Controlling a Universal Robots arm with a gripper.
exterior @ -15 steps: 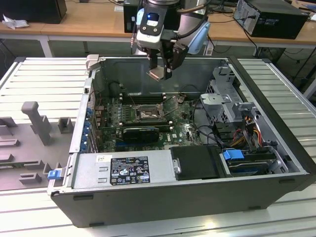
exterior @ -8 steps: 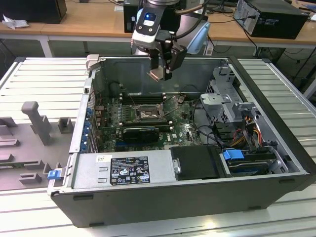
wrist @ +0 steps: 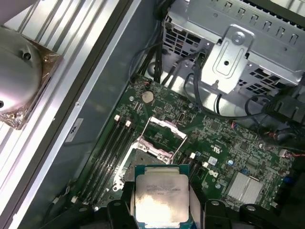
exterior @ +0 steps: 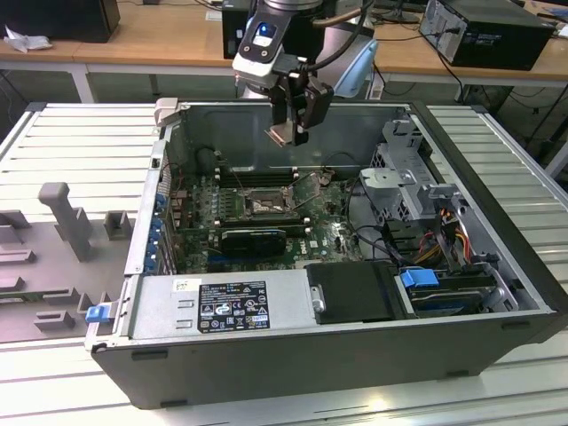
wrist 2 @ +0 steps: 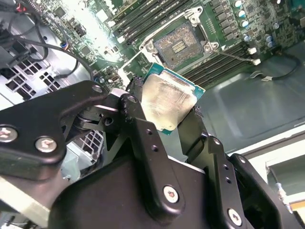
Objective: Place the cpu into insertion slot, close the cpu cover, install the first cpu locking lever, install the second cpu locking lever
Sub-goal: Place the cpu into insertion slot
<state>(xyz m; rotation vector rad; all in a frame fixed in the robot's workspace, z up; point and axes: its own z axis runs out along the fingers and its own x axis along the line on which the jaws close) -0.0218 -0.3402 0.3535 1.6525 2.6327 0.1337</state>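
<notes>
gripper point(wrist 2: 167, 102) clamping cpu point(wrist: 161, 196), hovering above insertion slot point(exterior: 264, 204)

The surface point(exterior: 80, 142) under me is grey metal with long ridges running across it. A big open computer case point(exterior: 355, 355) lies on its side right on the surface, in the middle. On the exterior view's left, a flat grey holder point(exterior: 35, 266) rests on the surface too, just beside the case. A grey post point(exterior: 64, 217) stands up from the holder.
</notes>
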